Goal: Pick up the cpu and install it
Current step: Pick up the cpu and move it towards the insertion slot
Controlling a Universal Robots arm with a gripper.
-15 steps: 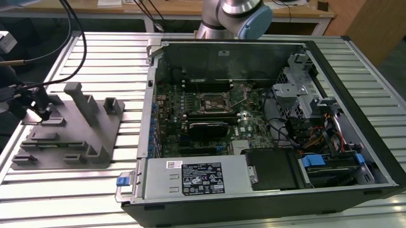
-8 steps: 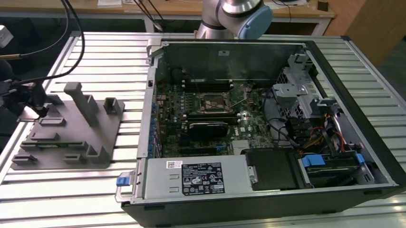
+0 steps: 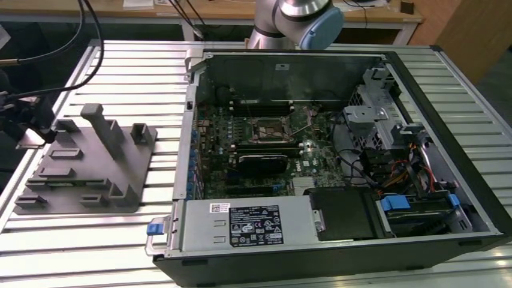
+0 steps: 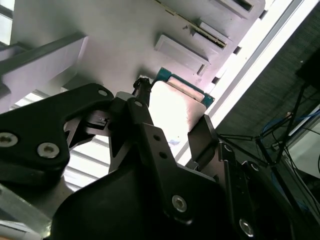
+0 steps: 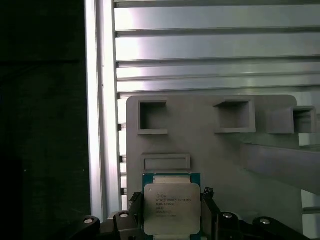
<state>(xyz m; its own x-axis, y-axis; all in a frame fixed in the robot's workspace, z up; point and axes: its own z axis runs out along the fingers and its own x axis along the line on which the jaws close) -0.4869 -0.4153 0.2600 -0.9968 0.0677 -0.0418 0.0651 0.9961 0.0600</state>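
Exterior view: grey fixture plate (image 3: 88,162) sits on the slotted table (image 3: 120,60). Open PC case (image 3: 288,69) is just beside the plate, on the exterior view's right. Motherboard socket (image 3: 268,129) is inside the case, well apart from the plate. Arm (image 3: 300,18) rises beyond the case. Gripper (image 3: 30,137) is at the plate's outer side, the one facing away from the case.

Second wrist view: cpu (image 4: 175,107) sits between the two black fingers (image 4: 150,135), with the jaws pinching it on opposite edges. Its metal top is bright and a green board edge shows at the far end. The plate's recessed pockets are right behind it.

First wrist view: same grip, one finger on each side of the cpu, lid facing the camera. The cpu is over the plate's near edge, just beside a shallow rectangular pocket. Can't tell whether it touches the plate.
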